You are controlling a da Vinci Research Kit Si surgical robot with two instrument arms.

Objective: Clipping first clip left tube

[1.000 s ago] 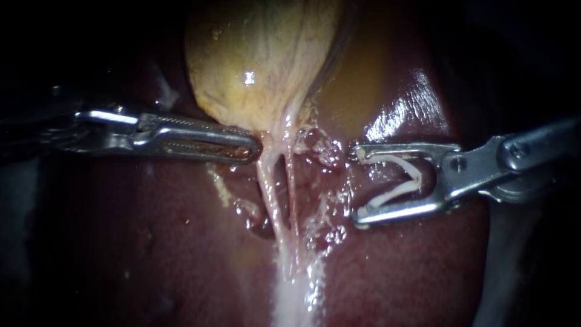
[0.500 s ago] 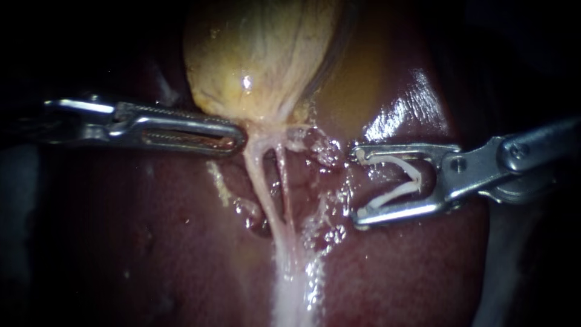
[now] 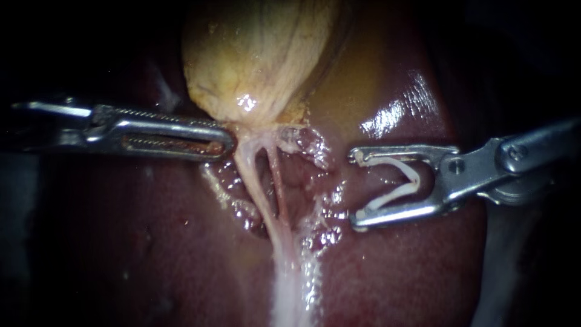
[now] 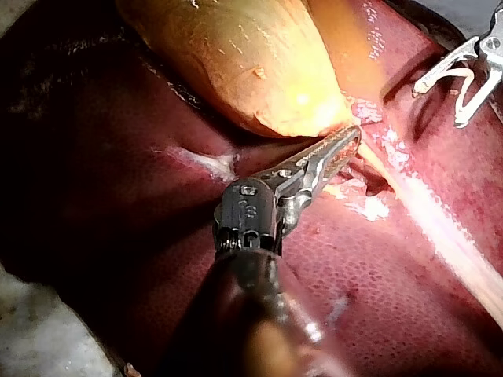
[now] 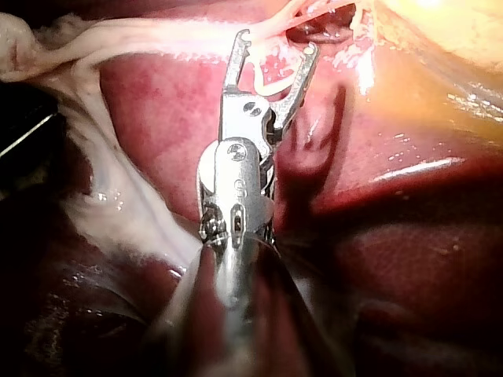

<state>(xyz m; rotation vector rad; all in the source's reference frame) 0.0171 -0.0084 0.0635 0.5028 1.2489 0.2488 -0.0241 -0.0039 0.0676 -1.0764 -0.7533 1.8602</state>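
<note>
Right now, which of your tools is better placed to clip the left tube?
Right. My right instrument holds the clip wide in its jaws, facing the left tube, not yet touching. My left instrument is busy gripping the gallbladder.

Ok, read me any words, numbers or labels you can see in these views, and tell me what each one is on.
On the liver and the gallbladder: no text.
On the left instrument, jaws shut on the gallbladder: faint marks on its dark wrist block, too small to read.
On the right instrument, holding a white clip in its jaws: nothing legible.
</note>
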